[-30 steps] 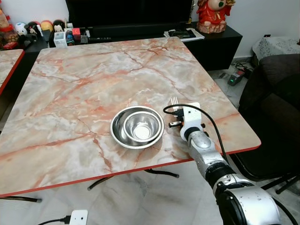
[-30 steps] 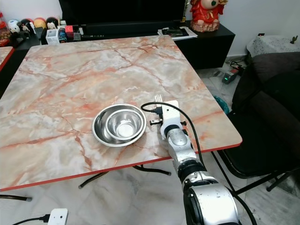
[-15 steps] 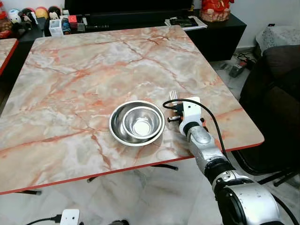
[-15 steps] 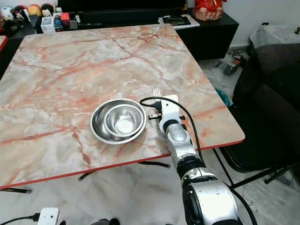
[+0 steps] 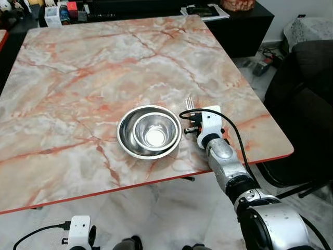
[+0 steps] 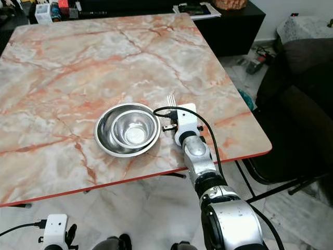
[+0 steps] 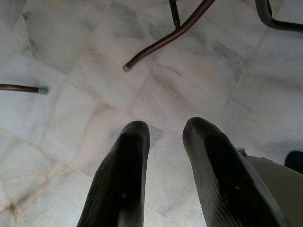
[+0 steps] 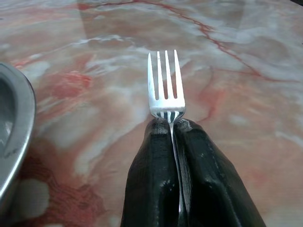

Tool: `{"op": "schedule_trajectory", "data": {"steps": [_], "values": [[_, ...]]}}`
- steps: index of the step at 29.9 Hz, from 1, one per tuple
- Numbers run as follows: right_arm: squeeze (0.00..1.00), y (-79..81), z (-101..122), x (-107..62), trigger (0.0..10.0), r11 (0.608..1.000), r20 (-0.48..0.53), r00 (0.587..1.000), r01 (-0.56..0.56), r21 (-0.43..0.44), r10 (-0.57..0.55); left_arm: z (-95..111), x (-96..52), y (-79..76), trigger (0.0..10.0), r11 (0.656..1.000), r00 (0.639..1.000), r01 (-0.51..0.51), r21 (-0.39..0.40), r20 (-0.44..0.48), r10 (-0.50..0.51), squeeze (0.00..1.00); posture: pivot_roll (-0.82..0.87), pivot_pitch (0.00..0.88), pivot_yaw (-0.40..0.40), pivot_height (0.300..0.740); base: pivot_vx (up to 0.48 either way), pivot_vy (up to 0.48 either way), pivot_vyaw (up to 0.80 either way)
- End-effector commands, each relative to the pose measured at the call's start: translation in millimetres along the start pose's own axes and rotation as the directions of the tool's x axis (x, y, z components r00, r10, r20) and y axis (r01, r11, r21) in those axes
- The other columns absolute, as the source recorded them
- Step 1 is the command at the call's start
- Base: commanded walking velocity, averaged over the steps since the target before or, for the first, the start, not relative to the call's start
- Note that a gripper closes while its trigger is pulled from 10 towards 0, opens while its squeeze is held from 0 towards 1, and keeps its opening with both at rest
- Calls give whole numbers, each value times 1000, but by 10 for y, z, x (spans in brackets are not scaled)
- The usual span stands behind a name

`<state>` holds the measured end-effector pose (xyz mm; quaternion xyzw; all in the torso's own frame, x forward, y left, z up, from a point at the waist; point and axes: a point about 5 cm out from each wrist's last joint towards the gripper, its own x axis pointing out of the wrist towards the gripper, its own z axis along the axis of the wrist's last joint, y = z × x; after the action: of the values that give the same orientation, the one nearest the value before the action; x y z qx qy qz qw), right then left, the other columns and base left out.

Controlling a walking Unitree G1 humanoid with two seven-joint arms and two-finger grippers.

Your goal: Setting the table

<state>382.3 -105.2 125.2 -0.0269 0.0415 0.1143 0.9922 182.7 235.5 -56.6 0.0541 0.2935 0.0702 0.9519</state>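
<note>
Two nested steel bowls (image 5: 149, 131) sit near the front middle of the marble table (image 5: 104, 67). My right gripper (image 8: 171, 124) is shut on a silver fork (image 8: 165, 87), low over the tabletop just to the right of the bowls. The fork's tines (image 5: 190, 102) stick out past the white wrist housing (image 5: 208, 121), pointing away from me. The bowl's rim (image 8: 19, 123) shows beside the fork in the right wrist view. My left gripper (image 7: 163, 130) hangs beside the table over the tiled floor, fingers apart and holding nothing.
The table's red front edge (image 5: 156, 179) runs just below the bowls. A dark sofa (image 5: 312, 94) stands to the right. A black TV cabinet (image 5: 229, 21) with small items lies behind the table. Table legs (image 7: 165, 40) cross the floor under the left arm.
The camera has tilted down and moved closer, so the whole scene shifted. My right gripper with the fork stays beside the bowls, with no clear move of its own.
</note>
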Motion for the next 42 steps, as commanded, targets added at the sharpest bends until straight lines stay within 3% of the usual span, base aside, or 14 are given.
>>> {"op": "schedule_trajectory", "data": {"steps": [1, 22, 37, 38, 39, 41, 42], "values": [[0, 10, 16, 5, 10000, 1000, 7, 1000, -3, 10, 3, -54, -37, 66, 10000, 1000, 1000, -20, 3, -12, 20, 0, 102, 247, -41, 719, 0, 0, 0], [0, 90, -3, 26, 10000, 1000, -26, 1000, -1, 27, 2, -142, -118, 159, 10000, 999, 999, -39, 12, -27, 39, 0, 134, 239, -29, 719, 0, 0, 0], [24, 117, -82, 19, 10000, 999, -83, 996, 24, 22, -22, -177, -116, 86, 10000, 1000, 998, 1, 13, -57, 0, 0, 132, 223, -27, 719, 0, 0, 0], [580, 122, -79, 20, 10000, 999, -82, 996, 24, 21, -22, -182, -117, 83, 10000, 1000, 998, 2, 13, -59, -1, 0, 132, 223, -28, 719, 0, 0, 0], [694, 124, -77, 22, 10000, 1000, -82, 996, 24, 20, -22, -183, -117, 81, 10000, 1000, 998, 3, 12, -60, -2, 0, 134, 222, -29, 719, 0, 0, 0], [698, 126, -75, 23, 10000, 1000, -82, 996, 23, 20, -22, -182, -115, 80, 10000, 1000, 998, 3, 12, -61, -2, 0, 136, 222, -28, 719, 0, 0, 0], [835, 129, -72, 25, 10000, 1000, -83, 996, 23, 20, -21, -180, -114, 79, 10000, 1000, 998, 4, 13, -61, -3, 0, 136, 222, -28, 719, 0, 0, 0]]}}
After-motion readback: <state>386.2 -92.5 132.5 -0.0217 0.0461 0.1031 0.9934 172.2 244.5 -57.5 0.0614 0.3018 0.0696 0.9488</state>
